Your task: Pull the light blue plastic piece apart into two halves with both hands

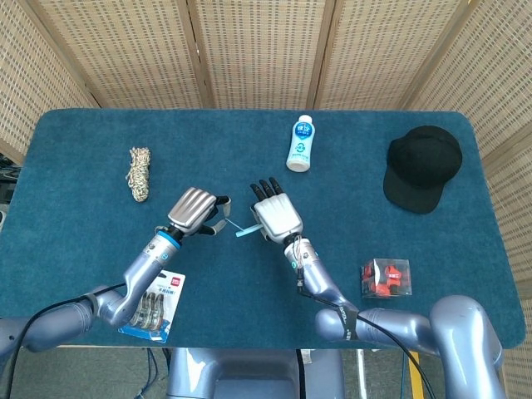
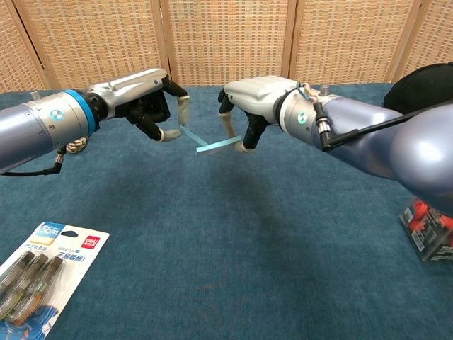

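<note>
A thin light blue plastic piece (image 2: 207, 144) hangs above the table between my two hands, bent in a shallow V; in the head view the plastic piece (image 1: 239, 229) shows as a small strip. My left hand (image 2: 151, 105) pinches its left end between thumb and a finger. My right hand (image 2: 249, 108) grips its right end between thumb and index finger. Both hands are raised over the middle of the blue table (image 1: 349, 166), left hand (image 1: 193, 211) and right hand (image 1: 274, 216) close together. The piece still looks joined at its middle.
A white bottle (image 1: 301, 143) lies at the back centre, a black cap (image 1: 422, 168) at the back right, a rope bundle (image 1: 139, 174) at the left. A clip pack (image 2: 44, 268) lies near my left forearm. A small box of red pieces (image 1: 385, 277) sits at the right front.
</note>
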